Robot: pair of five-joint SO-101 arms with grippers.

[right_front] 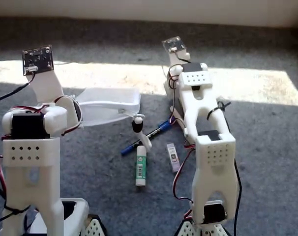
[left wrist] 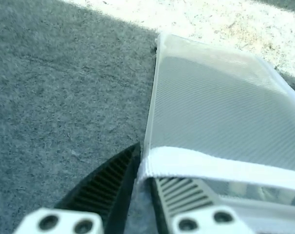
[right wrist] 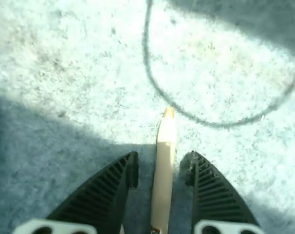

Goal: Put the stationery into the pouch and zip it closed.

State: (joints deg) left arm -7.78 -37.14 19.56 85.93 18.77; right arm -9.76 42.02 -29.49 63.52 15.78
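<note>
A: What's loose on the carpet (right_front: 267,147)?
B: One blue pen (right_front: 146,136), one glue stick (right_front: 140,168), one small case (right_front: 173,157) – all just beside the one pouch (right_front: 109,105).
A: Grippers?
B: The left gripper (left wrist: 142,161) pinches the pouch rim; the right gripper (right wrist: 159,168) has fingers apart – one pencil (right wrist: 164,161) between, seemingly untouched.

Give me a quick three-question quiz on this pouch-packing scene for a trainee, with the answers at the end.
1. True or false: the glue stick is already inside the pouch.
2. What lies between the fingers of the right gripper? A) a pencil B) a ruler C) scissors
3. Fill in: the left gripper is closed on the edge of the ____.

Key: 1 false, it lies on the carpet; 2 A; 3 pouch.
</note>
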